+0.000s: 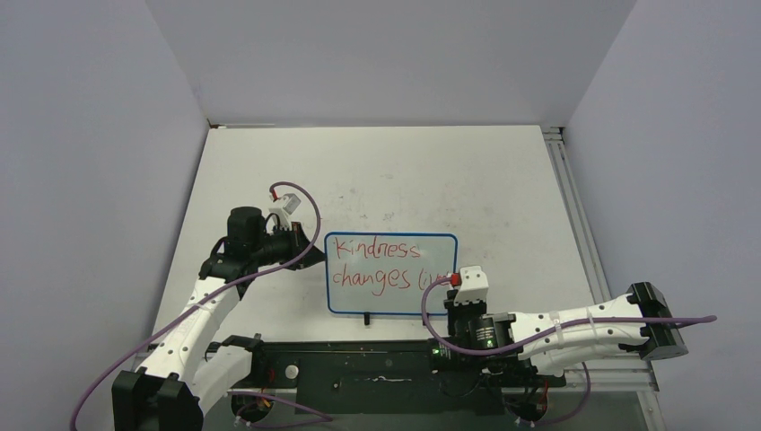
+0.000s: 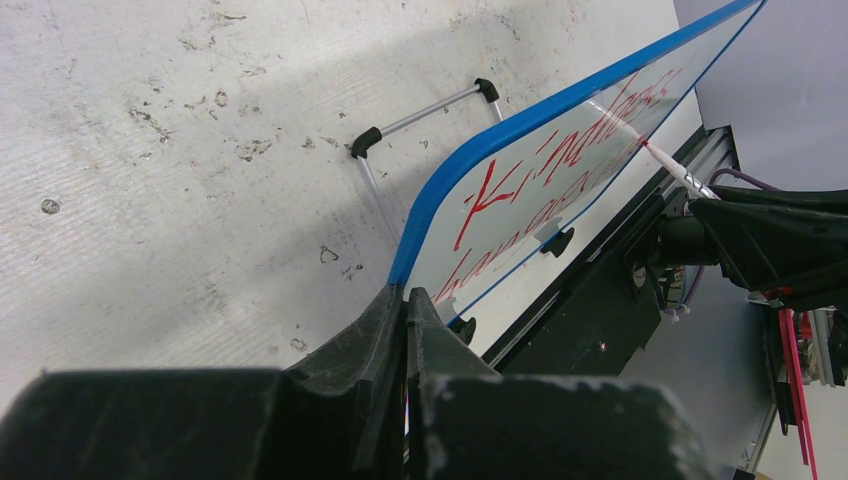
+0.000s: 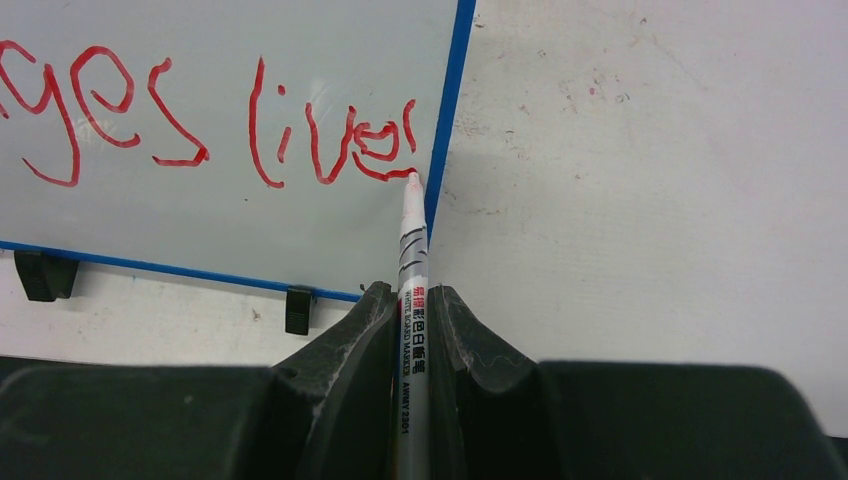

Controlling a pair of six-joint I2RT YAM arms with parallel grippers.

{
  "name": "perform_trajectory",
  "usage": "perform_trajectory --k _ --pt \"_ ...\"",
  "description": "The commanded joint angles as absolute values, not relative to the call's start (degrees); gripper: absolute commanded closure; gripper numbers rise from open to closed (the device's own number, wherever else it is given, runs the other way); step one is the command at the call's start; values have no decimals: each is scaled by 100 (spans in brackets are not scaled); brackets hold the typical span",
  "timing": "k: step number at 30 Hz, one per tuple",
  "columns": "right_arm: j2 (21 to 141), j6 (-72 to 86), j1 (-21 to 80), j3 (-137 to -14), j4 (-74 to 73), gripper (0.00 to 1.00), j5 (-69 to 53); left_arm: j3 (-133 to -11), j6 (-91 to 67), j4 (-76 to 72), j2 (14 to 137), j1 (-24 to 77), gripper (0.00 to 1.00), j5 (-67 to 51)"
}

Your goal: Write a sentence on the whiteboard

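Note:
The whiteboard [image 1: 390, 274], white with a thin blue frame, lies mid-table and reads "Kindness changes lives" in red. My left gripper [image 1: 311, 247] is shut on its left edge; the left wrist view shows the jaws [image 2: 408, 296] closed over the blue frame of the whiteboard [image 2: 560, 170]. My right gripper [image 1: 451, 303] is shut on a white marker [image 3: 413, 255], held between the jaws [image 3: 412, 296]. The marker's red tip touches the whiteboard [image 3: 200, 220] at the end of "lives", right by the right frame edge. The marker also shows in the left wrist view [image 2: 662, 160].
Two black clips [image 3: 298, 310] [image 3: 35, 275] sit on the board's near edge. A thin wire stand [image 2: 420, 115] sticks out beyond the board's far side. A black base rail [image 1: 377, 370] runs along the near table edge and an aluminium rail [image 1: 574, 215] along the right edge.

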State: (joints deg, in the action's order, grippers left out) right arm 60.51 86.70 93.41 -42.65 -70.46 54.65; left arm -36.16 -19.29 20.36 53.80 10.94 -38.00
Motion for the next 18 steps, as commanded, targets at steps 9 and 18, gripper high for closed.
perform_trajectory --k 9,18 --pt "6015 8688 9290 -4558 -7278 95 6100 -3814 -1942 1793 5304 1133 100 -3896" --pt "5988 8390 9288 -4636 -7100 95 6135 -3814 -1942 1793 5300 1129 100 -3895"
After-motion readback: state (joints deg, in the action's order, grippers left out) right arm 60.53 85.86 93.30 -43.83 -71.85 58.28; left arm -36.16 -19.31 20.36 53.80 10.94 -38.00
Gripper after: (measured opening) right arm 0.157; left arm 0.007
